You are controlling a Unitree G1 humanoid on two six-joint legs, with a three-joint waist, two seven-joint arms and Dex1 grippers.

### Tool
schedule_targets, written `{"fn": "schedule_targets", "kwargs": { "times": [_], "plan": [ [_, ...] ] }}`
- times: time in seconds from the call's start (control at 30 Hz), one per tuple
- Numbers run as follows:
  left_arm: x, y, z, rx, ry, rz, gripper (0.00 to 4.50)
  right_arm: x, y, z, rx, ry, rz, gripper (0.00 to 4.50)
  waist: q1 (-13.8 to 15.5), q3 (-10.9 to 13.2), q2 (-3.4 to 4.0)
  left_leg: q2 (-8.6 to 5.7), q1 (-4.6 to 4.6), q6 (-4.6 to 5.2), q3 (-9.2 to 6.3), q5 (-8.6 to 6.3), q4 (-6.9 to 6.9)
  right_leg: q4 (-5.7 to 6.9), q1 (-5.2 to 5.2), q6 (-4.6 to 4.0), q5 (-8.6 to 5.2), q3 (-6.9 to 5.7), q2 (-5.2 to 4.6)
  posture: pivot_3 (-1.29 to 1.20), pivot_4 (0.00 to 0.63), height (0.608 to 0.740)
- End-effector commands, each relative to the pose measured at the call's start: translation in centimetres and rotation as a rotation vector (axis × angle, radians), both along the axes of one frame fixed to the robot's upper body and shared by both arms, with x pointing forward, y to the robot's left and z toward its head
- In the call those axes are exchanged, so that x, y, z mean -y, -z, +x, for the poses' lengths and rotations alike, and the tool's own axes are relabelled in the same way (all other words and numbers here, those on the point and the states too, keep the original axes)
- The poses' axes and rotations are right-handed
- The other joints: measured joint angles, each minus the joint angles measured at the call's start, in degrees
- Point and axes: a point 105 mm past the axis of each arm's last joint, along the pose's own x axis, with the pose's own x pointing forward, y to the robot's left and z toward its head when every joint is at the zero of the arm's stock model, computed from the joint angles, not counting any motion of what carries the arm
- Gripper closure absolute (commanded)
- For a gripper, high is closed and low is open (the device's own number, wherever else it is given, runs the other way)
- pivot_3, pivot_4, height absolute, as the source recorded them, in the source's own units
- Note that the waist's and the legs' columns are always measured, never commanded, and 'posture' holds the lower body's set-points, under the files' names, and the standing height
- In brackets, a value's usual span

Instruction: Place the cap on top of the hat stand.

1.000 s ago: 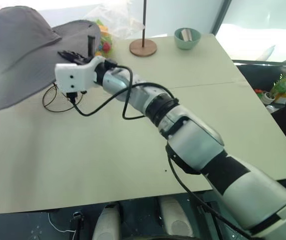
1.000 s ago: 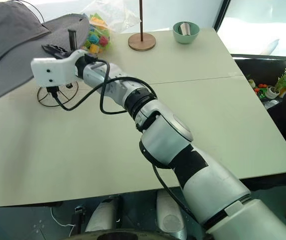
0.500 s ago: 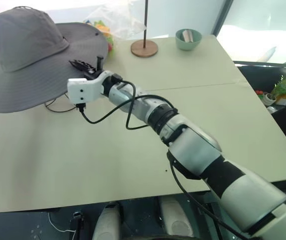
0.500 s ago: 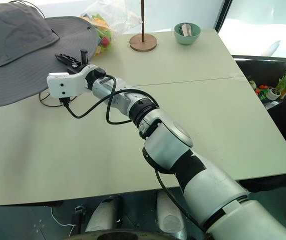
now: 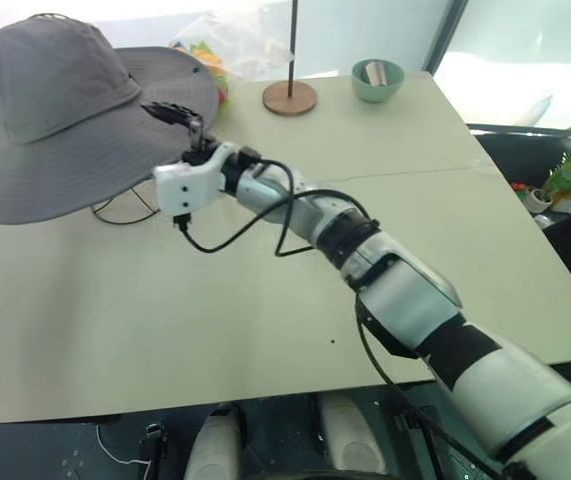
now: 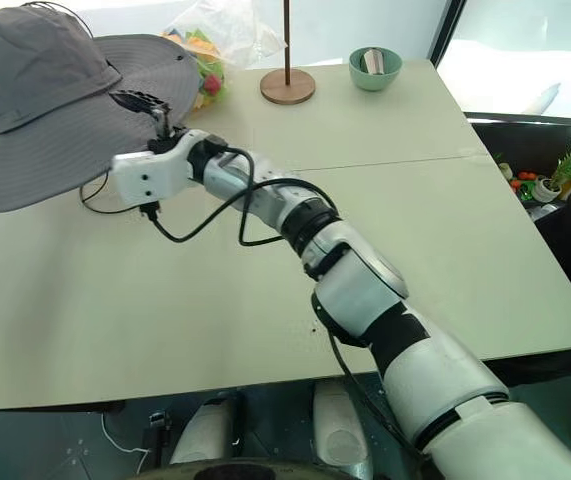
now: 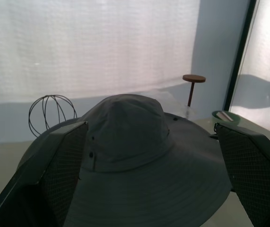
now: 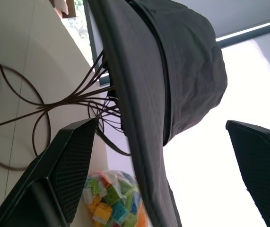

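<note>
Jaws of right gripper (image 6: 155, 112) spread wide, empty, just beside cap (image 5: 60, 120) brim. Cap seated on hat stand (image 8: 40, 106) at bench (image 5: 265, 290) far left.

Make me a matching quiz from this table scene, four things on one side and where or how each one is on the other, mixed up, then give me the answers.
Things:
1. cap
2. right gripper
3. green bowl
4. bag of coloured blocks

Places or states:
A. at the table's far edge, right of the pole with the wooden disc base
B. open, at the brim's edge
C. sitting on the hat stand
D. behind the brim, beside the wooden disc base

Pairs: 1-C, 2-B, 3-A, 4-D
</note>
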Motion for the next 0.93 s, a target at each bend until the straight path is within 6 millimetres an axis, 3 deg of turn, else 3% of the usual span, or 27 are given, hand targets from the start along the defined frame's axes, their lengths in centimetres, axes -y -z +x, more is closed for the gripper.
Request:
{"fn": "schedule_targets", "kwargs": {
  "times": [0.03,0.17,0.27,0.53,0.73,0.93],
  "plan": [
    [-0.6,-0.1,-0.5,0.015,-0.035,0.013,0.00,2.2,-0.5,-1.3,0.005,-0.082,-0.026,0.03,0.06,-0.01,-0.01,0.00,0.00,0.00,0.00,0.00,0.00,-0.01,0.00,0.00,0.00,0.00,0.00,0.00,0.150,0.740],
    [-2.1,0.3,-0.9,0.004,-0.093,0.000,0.00,7.5,-0.1,-2.5,-0.095,-0.119,-0.079,0.03,0.14,0.00,-0.02,0.00,0.00,0.00,0.00,0.00,0.00,-0.04,0.05,0.01,0.00,-0.01,-0.01,0.00,0.150,0.740],
    [-3.9,0.9,-1.3,-0.013,-0.166,-0.010,0.00,11.6,-0.4,-2.9,-0.293,-0.093,-0.077,0.03,0.10,0.02,0.00,0.01,0.02,0.01,0.01,0.00,-0.01,-0.04,0.05,0.01,0.00,-0.01,-0.01,0.00,0.150,0.740],
    [-5.7,2.2,-2.7,-0.064,-0.221,0.020,0.00,21.3,-5.2,-2.3,-1.000,-0.031,0.098,0.03,1.11,0.07,0.09,0.04,0.11,0.03,0.12,-0.02,0.03,-0.06,0.09,-0.05,-0.04,0.00,-0.04,0.00,0.150,0.740],
    [-6.4,3.8,-3.3,-0.130,-0.203,0.021,0.00,24.9,-8.8,-2.9,-1.159,-0.078,0.200,0.03,1.58,0.08,0.11,0.05,0.13,0.04,0.15,-0.02,-0.02,-0.07,0.08,-0.12,-0.09,-0.03,-0.04,0.00,0.150,0.740],
    [-6.1,3.7,-3.3,-0.133,-0.165,0.044,0.00,25.3,-10.7,-3.8,-1.197,-0.173,0.235,0.03,1.55,0.09,0.13,0.05,0.11,0.04,0.18,-0.02,-0.04,-0.07,0.04,-0.12,-0.09,-0.03,-0.06,0.00,0.150,0.740]
  ]
}}
